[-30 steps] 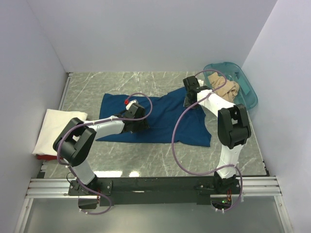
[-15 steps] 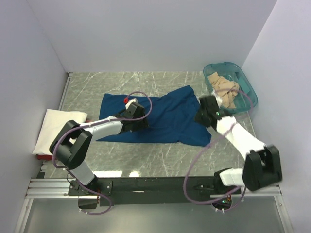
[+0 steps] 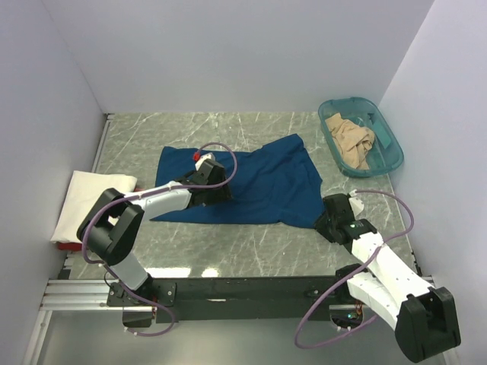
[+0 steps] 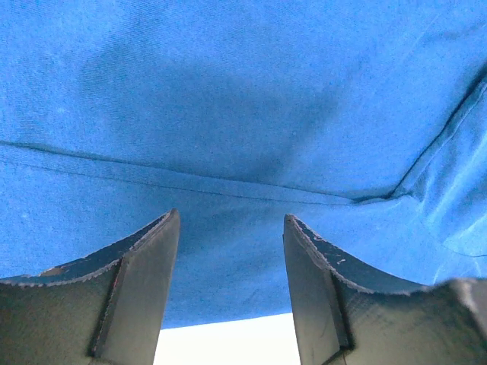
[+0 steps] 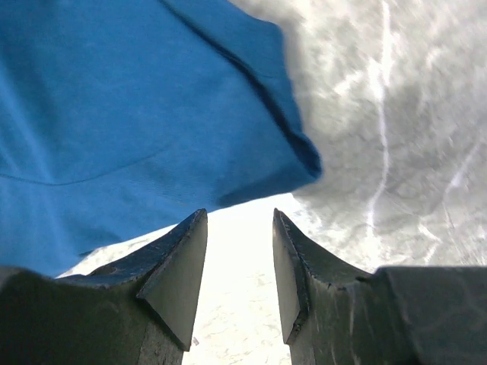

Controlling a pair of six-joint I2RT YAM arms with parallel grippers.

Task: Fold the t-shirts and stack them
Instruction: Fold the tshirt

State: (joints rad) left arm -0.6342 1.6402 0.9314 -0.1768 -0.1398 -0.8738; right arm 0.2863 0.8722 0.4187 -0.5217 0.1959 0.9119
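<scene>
I see right gripper point(image 5: 240, 217) swung down from navy t-shirt point(image 3: 266, 186) upper-right edge to its lower-right corner, jaws apart, empty; left gripper point(image 4: 232, 220) unmoved, likewise apart.

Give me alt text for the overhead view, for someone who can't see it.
A dark blue t-shirt lies spread on a marble table, the left hand on its left half and the right hand at its near right corner. A folded cream t-shirt sits at left; a tan t-shirt lies crumpled in a teal tub at far right.
</scene>
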